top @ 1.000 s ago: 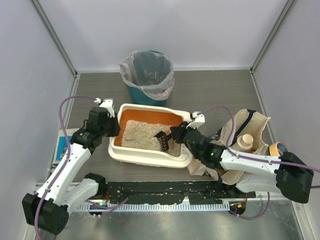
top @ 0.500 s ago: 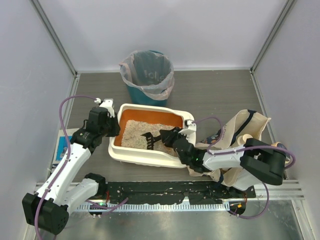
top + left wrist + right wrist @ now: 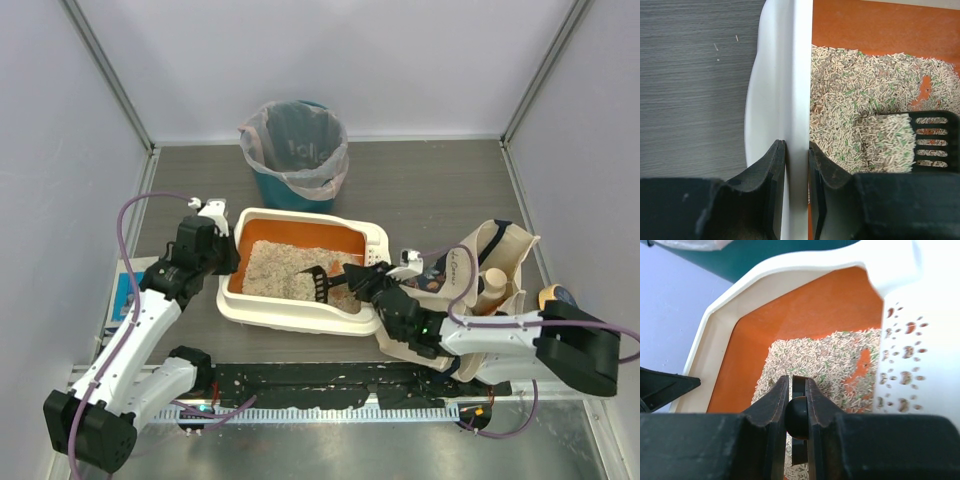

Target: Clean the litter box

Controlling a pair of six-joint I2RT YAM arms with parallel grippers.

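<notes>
Litter box [image 3: 292, 313] sits on the bench [image 3: 430, 190], between the two arms, in front of the lined teal bin [image 3: 295, 150]. A cloth tote bag [image 3: 505, 262] lies to its right. Pellet litter [image 3: 860, 85] covers most of the orange floor, with one bare patch showing. Left claw [image 3: 796, 145] is clamped on the box's left wall, one finger outside and one inside. Right claw [image 3: 791, 379] is closed on the handle of a black slotted scoop [image 3: 935, 136]. The scoop head is down in the litter, pellets heaped on part of it.
</notes>
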